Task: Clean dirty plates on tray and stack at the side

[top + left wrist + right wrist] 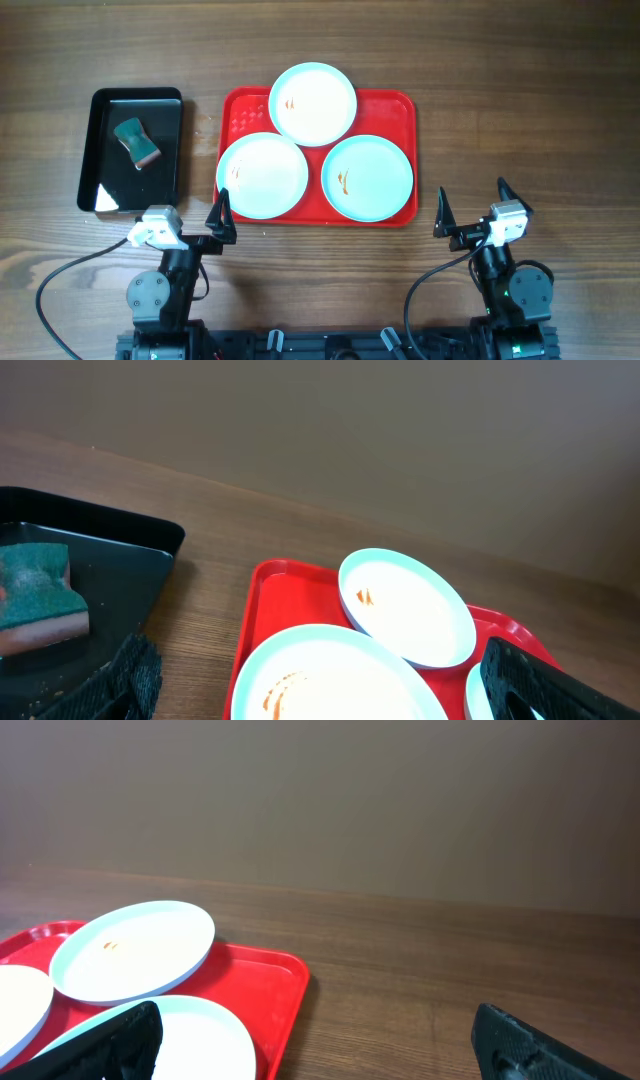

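Three pale plates lie on the red tray (pixel 401 105): one at the back (pixel 313 103), one front left (pixel 262 176), one front right (pixel 367 177). Each has small orange smears. My left gripper (pixel 219 222) is open and empty, just in front of the tray's front-left corner. My right gripper (pixel 472 215) is open and empty, to the right of the tray's front. In the left wrist view the front-left plate (pixel 330 680) lies between my open fingers (pixel 330 695), with the back plate (pixel 405 605) beyond. In the right wrist view the back plate (pixel 133 950) and front-right plate (pixel 205 1035) show on the tray (pixel 270 982).
A smaller black glossy tray (pixel 105 160) lies left of the red tray and holds a green sponge (pixel 136 141), also seen in the left wrist view (pixel 35 595). Bare wooden table (pixel 530 110) lies right of the red tray.
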